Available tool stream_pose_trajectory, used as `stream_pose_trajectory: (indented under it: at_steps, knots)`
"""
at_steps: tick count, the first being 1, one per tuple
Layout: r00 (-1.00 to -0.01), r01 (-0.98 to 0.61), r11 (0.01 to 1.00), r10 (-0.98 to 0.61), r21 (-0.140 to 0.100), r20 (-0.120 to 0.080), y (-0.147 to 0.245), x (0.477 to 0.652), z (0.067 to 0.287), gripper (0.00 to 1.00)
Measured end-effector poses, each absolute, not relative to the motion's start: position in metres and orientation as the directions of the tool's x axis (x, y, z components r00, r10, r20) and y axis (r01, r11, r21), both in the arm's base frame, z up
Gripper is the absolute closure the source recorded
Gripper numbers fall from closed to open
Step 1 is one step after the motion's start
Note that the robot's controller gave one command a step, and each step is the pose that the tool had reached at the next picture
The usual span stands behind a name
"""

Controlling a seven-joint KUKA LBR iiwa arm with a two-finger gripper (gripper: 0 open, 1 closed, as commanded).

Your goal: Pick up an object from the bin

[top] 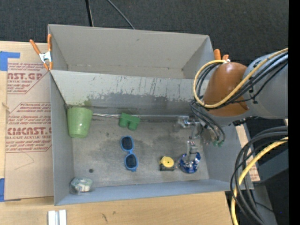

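In your grey metal bin (62,149), L to R: light-green plastic cup (79,121) by left wall; crumpled grey-green lump (81,185) in front-left corner; green block (128,121) nr back wall; blue plastic sunglasses (129,153) mid-floor; small yellow round piece (167,162); gripper (191,162) down at shiny blue-and-white thing (192,168) nr front-right corner. Clamped or spread, you can't tell.

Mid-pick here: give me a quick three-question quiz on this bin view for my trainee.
1. True or false: the green cup is by the left wall of the bin.
2. Where is the tool? A) left-front corner B) right-front, over a small blue thing C) centre back
3. Fill in: between the blue sunglasses and the tool lies a small ____ thing.
Key: 1 true; 2 B; 3 yellow, the yellow thing.
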State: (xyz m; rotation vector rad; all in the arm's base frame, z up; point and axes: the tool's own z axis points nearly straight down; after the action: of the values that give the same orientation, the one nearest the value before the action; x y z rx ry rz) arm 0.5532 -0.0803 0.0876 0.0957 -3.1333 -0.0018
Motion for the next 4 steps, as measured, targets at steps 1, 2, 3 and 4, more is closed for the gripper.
stream_pose_trajectory:
  at_steps: [1,2,3,4]
  knots:
    - [-0.951,-0.308,0.951,-0.308,0.005,-0.006,-0.125,0.516,0.072,0.0]
    - [-0.568,-0.823,0.568,-0.823,0.019,-0.019,-0.134,0.489,0.072,0.0]
    - [-0.567,-0.823,0.567,-0.823,0.007,-0.003,-0.146,0.488,0.072,1.0]
    - [-0.565,-0.825,0.565,-0.824,0.008,-0.027,-0.134,0.492,0.072,0.0]
